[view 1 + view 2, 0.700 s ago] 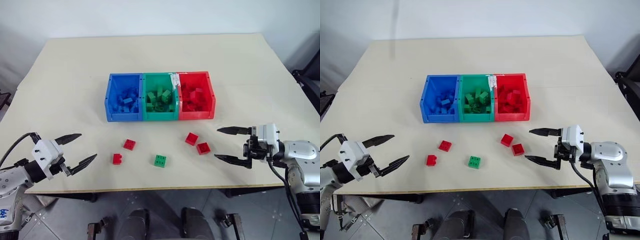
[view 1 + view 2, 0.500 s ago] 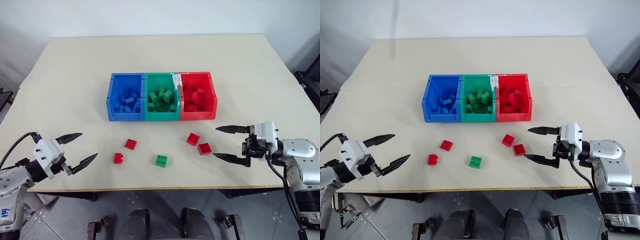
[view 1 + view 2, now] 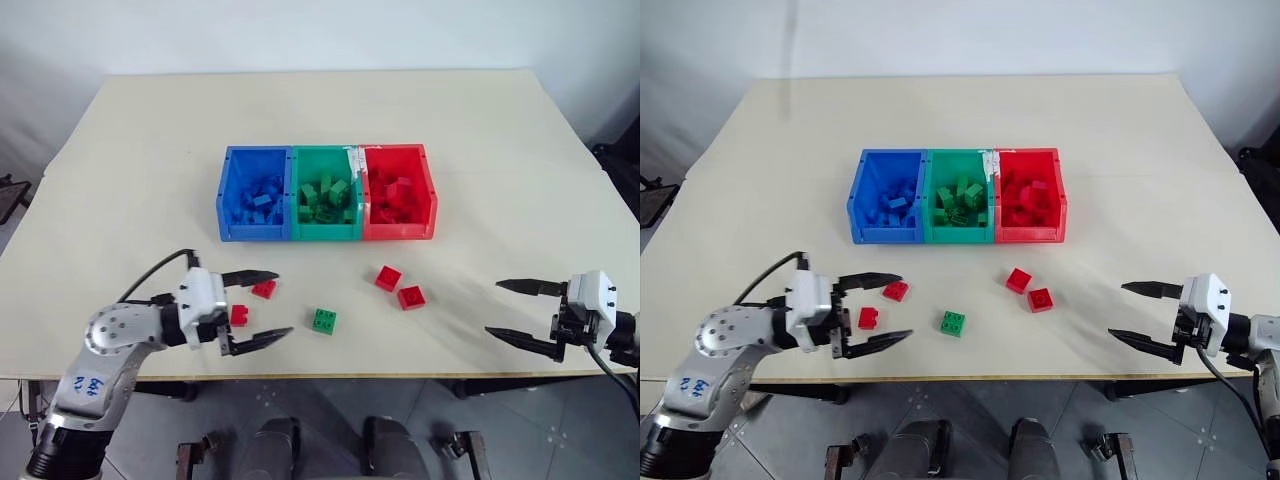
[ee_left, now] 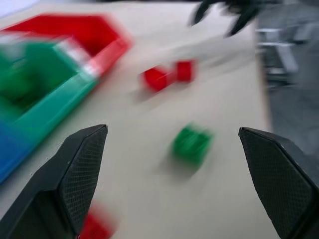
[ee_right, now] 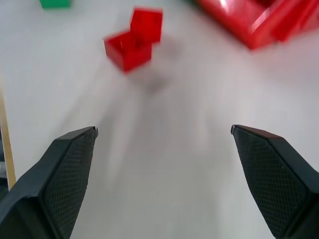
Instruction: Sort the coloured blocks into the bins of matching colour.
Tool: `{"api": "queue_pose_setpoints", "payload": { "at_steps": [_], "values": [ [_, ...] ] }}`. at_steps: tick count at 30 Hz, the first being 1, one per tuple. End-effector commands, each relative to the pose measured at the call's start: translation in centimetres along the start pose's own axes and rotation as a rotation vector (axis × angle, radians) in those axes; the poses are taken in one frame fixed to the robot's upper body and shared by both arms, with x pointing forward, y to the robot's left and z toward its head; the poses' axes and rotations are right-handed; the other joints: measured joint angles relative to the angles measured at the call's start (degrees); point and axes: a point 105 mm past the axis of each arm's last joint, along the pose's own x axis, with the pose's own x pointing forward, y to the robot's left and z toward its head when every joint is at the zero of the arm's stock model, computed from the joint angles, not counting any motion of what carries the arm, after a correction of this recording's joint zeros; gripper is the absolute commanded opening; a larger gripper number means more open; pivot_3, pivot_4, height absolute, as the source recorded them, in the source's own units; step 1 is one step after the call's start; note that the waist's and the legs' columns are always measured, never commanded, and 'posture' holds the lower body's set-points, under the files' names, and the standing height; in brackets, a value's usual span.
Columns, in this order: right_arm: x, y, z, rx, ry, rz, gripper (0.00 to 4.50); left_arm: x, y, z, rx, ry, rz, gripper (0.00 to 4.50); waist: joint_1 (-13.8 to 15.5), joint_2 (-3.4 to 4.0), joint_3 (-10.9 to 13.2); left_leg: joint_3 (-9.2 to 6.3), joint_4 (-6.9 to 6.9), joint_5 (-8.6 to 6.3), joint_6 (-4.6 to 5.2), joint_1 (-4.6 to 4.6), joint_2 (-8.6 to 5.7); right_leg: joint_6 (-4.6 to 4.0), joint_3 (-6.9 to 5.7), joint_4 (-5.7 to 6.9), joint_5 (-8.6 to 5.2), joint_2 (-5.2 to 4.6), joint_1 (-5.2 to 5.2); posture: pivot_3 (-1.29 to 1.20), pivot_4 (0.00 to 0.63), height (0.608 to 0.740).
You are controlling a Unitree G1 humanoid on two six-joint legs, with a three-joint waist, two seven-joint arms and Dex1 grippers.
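The left gripper [image 3: 262, 306] hangs over the near part of the table [image 3: 130, 150] with its two black fingers spread wide and nothing between them; a red block [image 3: 238, 316] lies within that gap, a second red block [image 3: 264, 289] sits just inside the upper fingertip, and the green block [image 3: 322, 321] is a little further toward the robot's right; the likely step is a pick of the nearest red one — so the fingers should come down squarely on either side of it, low enough to catch its flat walls rather than the studs, and close only once the neighbouring red block is clear of both tips; a skewed closing would probably push the small piece away across the smooth surface; the right gripper [image 3: 522, 309] stands well apart near the right edge, likewise fully open and empty, with two more red blocks [image 3: 398, 288] lying side by side between it and the green one — a sensible next target for that arm; the bins [image 3: 327, 192] stand in a joined row further back, blue, green and red from left to right, each already holding pieces of its own colour, so a red pick must travel to the far-right box; a label with handwritten marks shows on the left arm's grey shell [image 3: 90, 385], too small to read with confidence; no brand is legible elsewhere.
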Motion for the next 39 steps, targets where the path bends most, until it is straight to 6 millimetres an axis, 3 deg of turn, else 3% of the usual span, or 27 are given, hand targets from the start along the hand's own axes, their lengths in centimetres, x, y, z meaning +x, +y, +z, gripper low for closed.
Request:
{"api": "queue_pose_setpoints", "payload": {
  "at_steps": [1, 8, 15, 18, 22, 26, 29, 32, 39],
  "values": [
    [1.5, -0.2, 1.1, -0.061, -0.022, 0.062, 4.50, -0.4, -0.1, 0.3, 0.015, -0.010, -0.016, 4.48, -0.65, 0.00, 0.00, 0.01, -0.03, 0.01, -0.01, 0.02, 0.01, 0.00, 0.00, 0.00, 0.00, 0.00, 0.00, 0.00, 0.150, 0.740],
    [7.0, 0.3, 2.4, -0.040, -0.026, 0.241, 4.50, -3.3, -0.2, -1.4, -0.026, 0.056, 0.056, 4.48, -0.92, 0.01, 0.00, 0.02, -0.14, 0.01, -0.02, 0.17, 0.13, -0.03, 0.00, -0.04, -0.02, -0.03, 0.05, 0.00, 0.150, 0.740],
    [11.3, 1.6, 2.0, -0.047, -0.002, 0.400, 4.50, -5.0, -0.9, -2.1, -0.052, 0.099, 0.112, 4.48, -0.21, 0.00, 0.00, -0.09, -0.04, -0.01, -0.01, 0.19, 0.19, -0.03, -0.02, -0.10, -0.01, -0.05, 0.18, 0.00, 0.150, 0.740],
    [11.8, 1.9, 1.8, -0.056, 0.005, 0.435, 3.89, -5.1, -1.3, -2.1, -0.052, 0.099, 0.121, 4.50, -0.25, 0.01, 0.00, -0.13, -0.07, -0.01, 0.00, 0.18, 0.17, -0.03, -0.04, -0.11, -0.01, -0.06, 0.17, 0.00, 0.150, 0.740],
    [11.8, 2.0, 1.7, -0.056, 0.002, 0.451, 2.45, -5.1, -1.6, -1.9, -0.044, 0.087, 0.130, 4.50, -0.35, 0.00, 0.00, -0.12, -0.10, -0.02, -0.02, 0.21, 0.18, -0.03, -0.04, -0.10, -0.01, -0.05, 0.18, 0.00, 0.150, 0.740],
    [11.5, 1.9, 1.8, -0.056, -0.006, 0.440, 1.47, -5.0, -1.4, -1.7, -0.042, 0.070, 0.154, 4.50, -0.34, 0.00, 0.00, -0.12, -0.10, -0.02, -0.02, 0.26, 0.18, -0.03, -0.04, -0.11, -0.01, -0.05, 0.25, 0.00, 0.150, 0.740],
    [11.0, 0.8, 3.4, -0.015, -0.080, 0.354, 1.48, -5.0, -0.7, -1.3, -0.048, 0.028, 0.225, 4.50, -0.28, 0.00, 0.00, -0.12, -0.11, -0.02, -0.02, 0.31, 0.18, -0.03, -0.06, -0.13, -0.01, -0.04, 0.31, 0.00, 0.150, 0.740],
    [11.0, -1.3, 6.5, 0.070, -0.211, 0.208, 1.48, -5.8, 0.0, -0.8, -0.065, -0.005, 0.342, 4.50, -0.34, 0.01, 0.01, -0.14, -0.10, -0.02, -0.02, 0.29, 0.21, -0.03, -0.05, -0.11, -0.01, -0.05, 0.30, 0.00, 0.150, 0.740],
    [13.6, -7.4, 11.8, 0.079, -0.296, -0.113, 1.48, -8.3, -0.4, -1.3, -0.095, 0.024, 0.490, 4.50, -1.00, 0.01, 0.01, -0.04, -0.16, -0.10, -0.14, 0.32, 0.33, -0.11, -0.02, -0.11, -0.05, 0.03, 0.18, 0.00, 0.150, 0.740]
  ]
}}
